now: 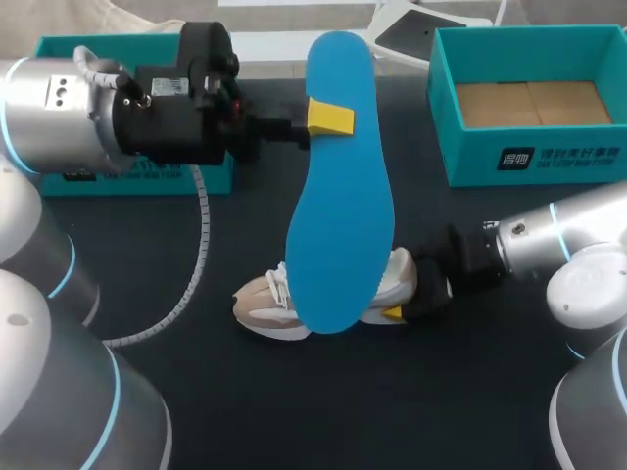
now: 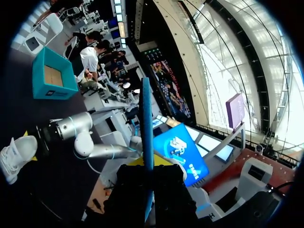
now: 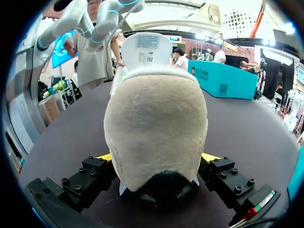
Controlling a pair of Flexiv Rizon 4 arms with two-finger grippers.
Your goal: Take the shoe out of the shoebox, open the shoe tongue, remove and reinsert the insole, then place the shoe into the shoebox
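Observation:
My left gripper [image 1: 328,117] is shut on a blue insole [image 1: 338,196] and holds it up in the air over the shoe. In the left wrist view the insole [image 2: 146,123] shows edge-on, rising from between the fingers of that gripper [image 2: 149,164]. The beige and white shoe [image 1: 265,304] lies on the dark table, toe to the left. My right gripper [image 1: 407,294] is at its heel. In the right wrist view the shoe's heel [image 3: 156,118] fills the space between the fingers of the open right gripper [image 3: 156,156]. The open teal shoebox [image 1: 529,157] stands at the back right.
A second teal box piece [image 1: 59,46] sits at the back left behind my left arm, also seen past the shoe [image 3: 223,80] in the right wrist view. A white corrugated cable [image 1: 191,264] hangs from the left arm near the shoe's toe.

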